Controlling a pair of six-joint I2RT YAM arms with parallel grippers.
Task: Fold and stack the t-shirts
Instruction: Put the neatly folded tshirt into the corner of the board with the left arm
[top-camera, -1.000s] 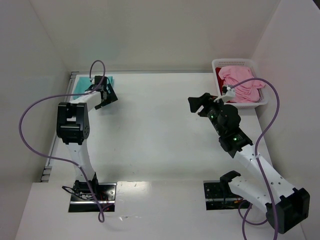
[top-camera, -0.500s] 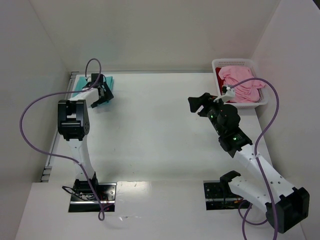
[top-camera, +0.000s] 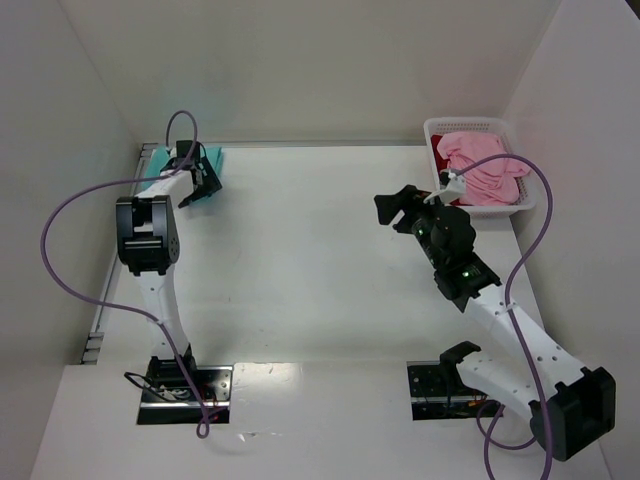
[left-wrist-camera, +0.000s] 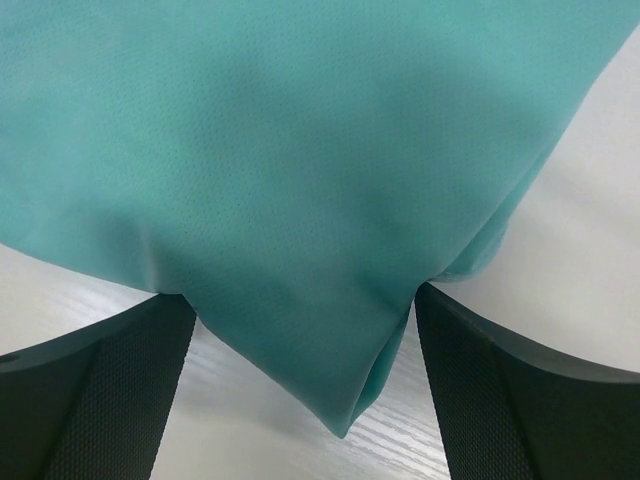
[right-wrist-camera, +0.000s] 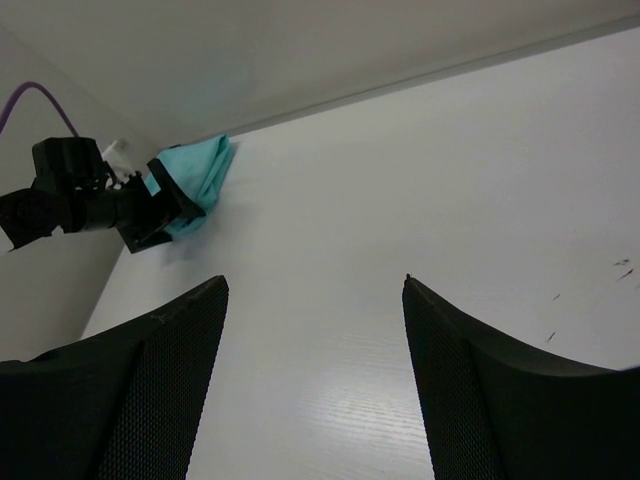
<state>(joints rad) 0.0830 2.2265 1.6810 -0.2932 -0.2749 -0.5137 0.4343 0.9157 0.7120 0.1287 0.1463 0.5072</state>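
Left hand (top-camera: 198, 181) advanced — over teal t-shirt (top-camera: 213, 157) (far-left corner).

I see white segments and black joint housings on left arm (top-camera: 165, 305) and right arm (top-camera: 520, 340), each trailing a purple cable (top-camera: 44, 243); right gripper's (right-wrist-camera: 310, 285) fingers (right-wrist-camera: 165, 390) are black, mesh-textured.

Left arm (top-camera: 150, 240) reaching far-left corner of table (top-camera: 300, 270), left gripper (top-camera: 197, 178) jaws spread wide. Right arm (top-camera: 470, 285) raised near right edge, right gripper (top-camera: 393, 207) jaws parted.
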